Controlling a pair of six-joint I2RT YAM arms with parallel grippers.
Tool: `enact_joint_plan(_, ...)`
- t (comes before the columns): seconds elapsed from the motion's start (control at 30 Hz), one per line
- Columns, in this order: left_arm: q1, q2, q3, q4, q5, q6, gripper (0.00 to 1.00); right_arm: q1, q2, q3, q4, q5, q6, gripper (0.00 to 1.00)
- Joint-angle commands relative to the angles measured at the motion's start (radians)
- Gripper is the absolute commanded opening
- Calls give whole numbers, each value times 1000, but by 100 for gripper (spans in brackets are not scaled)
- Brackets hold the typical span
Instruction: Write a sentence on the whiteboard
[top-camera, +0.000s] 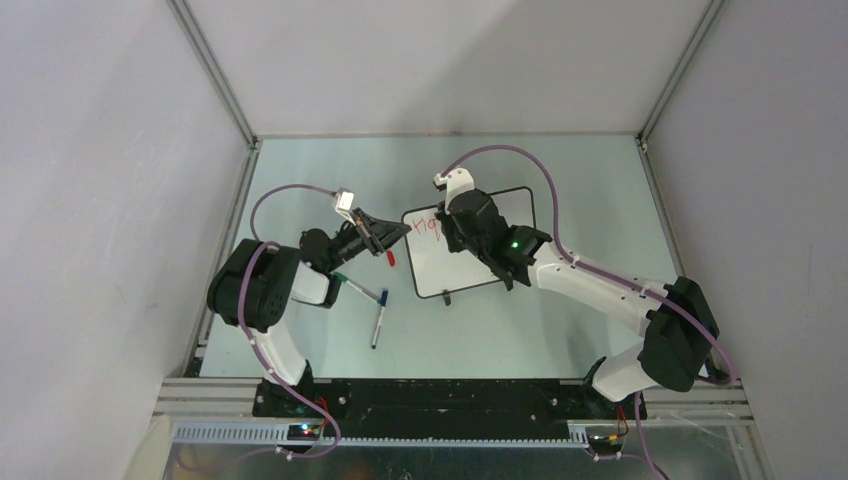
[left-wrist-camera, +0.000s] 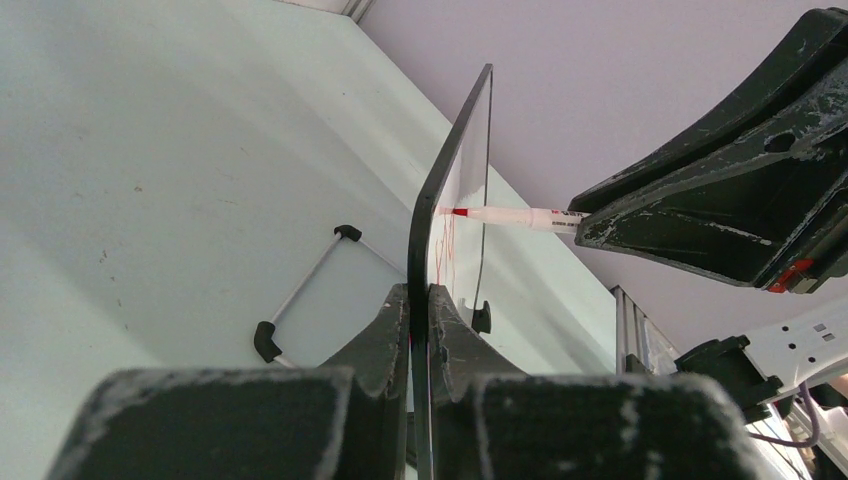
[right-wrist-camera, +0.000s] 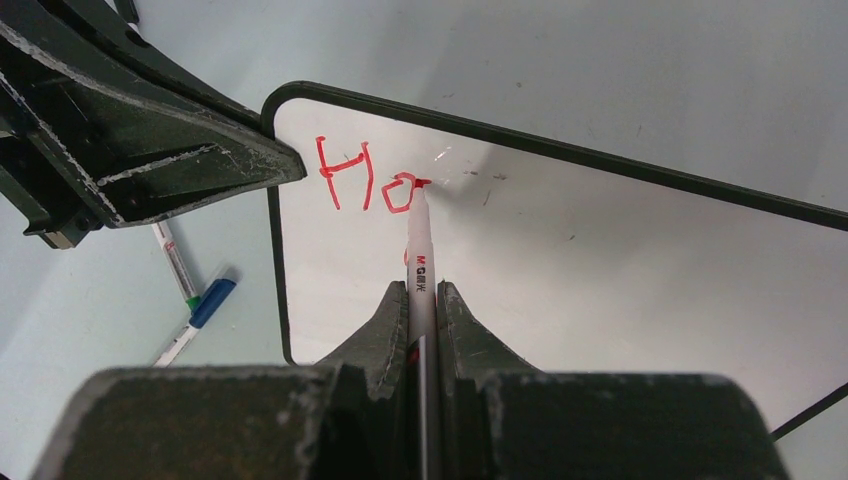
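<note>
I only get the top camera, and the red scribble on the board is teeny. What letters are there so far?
Observer: In the right wrist view, the red writing on the whiteboard reads "H" and then a round letter with a tail, like "q" or "g".
Operator: Is the pen touching it right now?
Observer: Yes. The tip of the marker in the right gripper sits on the top of the round letter.
Operator: Is anything holding the board?
Observer: The left wrist view shows the left gripper pinching the board's edge, one finger on each face.

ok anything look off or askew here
Nothing spilled or broken. The whiteboard sits askew to the table's edges, its edge pinched by the left tool, and two spare markers lie loose beside it.
</note>
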Motion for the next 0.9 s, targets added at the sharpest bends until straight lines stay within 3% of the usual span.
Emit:
enact_joint_plan(0.0, -13, -3, 19, 28, 19, 47, 0, -7, 16, 42, 17, 15, -6, 0)
enact_joint_plan(0.87, -13, -3, 18, 29, 19, 48, 0, -11, 0, 42, -47, 95, 10, 0)
